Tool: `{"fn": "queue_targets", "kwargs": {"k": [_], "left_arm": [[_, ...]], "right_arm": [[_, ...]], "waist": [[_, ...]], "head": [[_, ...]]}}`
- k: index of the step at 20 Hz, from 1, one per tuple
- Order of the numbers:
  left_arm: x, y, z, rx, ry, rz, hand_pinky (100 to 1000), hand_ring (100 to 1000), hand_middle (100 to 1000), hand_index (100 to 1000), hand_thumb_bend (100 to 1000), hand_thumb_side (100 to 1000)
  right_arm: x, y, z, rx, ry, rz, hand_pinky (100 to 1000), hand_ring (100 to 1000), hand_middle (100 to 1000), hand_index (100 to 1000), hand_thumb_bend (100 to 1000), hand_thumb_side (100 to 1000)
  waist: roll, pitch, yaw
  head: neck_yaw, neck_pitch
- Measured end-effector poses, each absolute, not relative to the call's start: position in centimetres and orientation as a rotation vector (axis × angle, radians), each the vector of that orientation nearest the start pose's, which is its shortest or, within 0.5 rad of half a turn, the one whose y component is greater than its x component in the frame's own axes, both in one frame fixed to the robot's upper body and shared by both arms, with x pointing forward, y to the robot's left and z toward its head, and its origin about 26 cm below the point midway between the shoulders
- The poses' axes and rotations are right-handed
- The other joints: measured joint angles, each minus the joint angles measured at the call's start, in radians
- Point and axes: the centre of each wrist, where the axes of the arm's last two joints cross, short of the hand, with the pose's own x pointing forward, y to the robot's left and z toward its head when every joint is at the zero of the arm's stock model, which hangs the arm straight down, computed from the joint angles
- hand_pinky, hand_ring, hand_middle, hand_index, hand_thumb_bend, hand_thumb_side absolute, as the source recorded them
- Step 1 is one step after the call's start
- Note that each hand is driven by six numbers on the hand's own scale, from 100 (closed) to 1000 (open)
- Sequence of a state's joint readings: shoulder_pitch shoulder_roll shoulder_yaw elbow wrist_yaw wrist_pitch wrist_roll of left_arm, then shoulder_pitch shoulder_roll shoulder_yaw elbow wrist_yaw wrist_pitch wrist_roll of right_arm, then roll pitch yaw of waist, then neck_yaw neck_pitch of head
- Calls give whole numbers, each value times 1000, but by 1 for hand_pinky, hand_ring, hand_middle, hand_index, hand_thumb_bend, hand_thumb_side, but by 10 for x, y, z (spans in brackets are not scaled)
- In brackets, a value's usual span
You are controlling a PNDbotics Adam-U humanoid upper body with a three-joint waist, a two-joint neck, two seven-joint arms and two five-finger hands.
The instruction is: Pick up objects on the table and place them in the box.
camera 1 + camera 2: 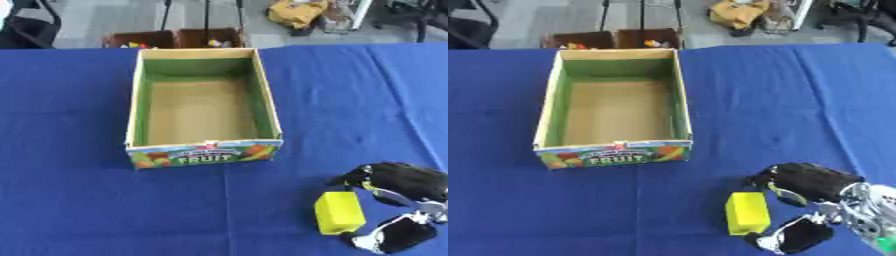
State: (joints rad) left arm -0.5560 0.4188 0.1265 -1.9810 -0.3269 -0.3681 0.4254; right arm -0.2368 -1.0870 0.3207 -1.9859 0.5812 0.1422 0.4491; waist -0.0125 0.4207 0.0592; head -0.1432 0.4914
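Observation:
A small yellow block (pixel 339 212) lies on the blue table near the front right. My right hand (pixel 404 182) comes in from the right edge, with its fingers above and behind the block and its thumb (pixel 395 236) low at the block's right side. The hand brackets the block, and I cannot tell whether it touches it. The open cardboard fruit box (pixel 204 151) stands in the middle of the table with nothing showing inside, well to the block's upper left. My left hand is out of sight.
The blue cloth (pixel 70 200) covers the whole table. Beyond the far edge stand brown crates (pixel 175 37) holding small coloured items, chair legs and a yellow bundle (pixel 296 12) on the floor.

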Motion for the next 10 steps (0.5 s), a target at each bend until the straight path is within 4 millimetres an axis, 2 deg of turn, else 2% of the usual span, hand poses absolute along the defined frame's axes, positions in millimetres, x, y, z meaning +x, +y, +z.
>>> {"fn": "queue_targets", "kwargs": {"k": [7,10], "left_arm": [[311,278,291,-775,3110,78,634,891,867,936,100,1000],[311,277,291,-773,3111,80,632,890,866,936,100,1000]], "right_arm": [[279,-312,208,-897,-1190,1764,726,827,575,868,437,572],[279,-312,208,-906,-1194,1760,718,816,546,825,409,579]], "waist": [[0,0,2],[0,0,2]], "head": [[-5,-1],[-5,-1]]}}
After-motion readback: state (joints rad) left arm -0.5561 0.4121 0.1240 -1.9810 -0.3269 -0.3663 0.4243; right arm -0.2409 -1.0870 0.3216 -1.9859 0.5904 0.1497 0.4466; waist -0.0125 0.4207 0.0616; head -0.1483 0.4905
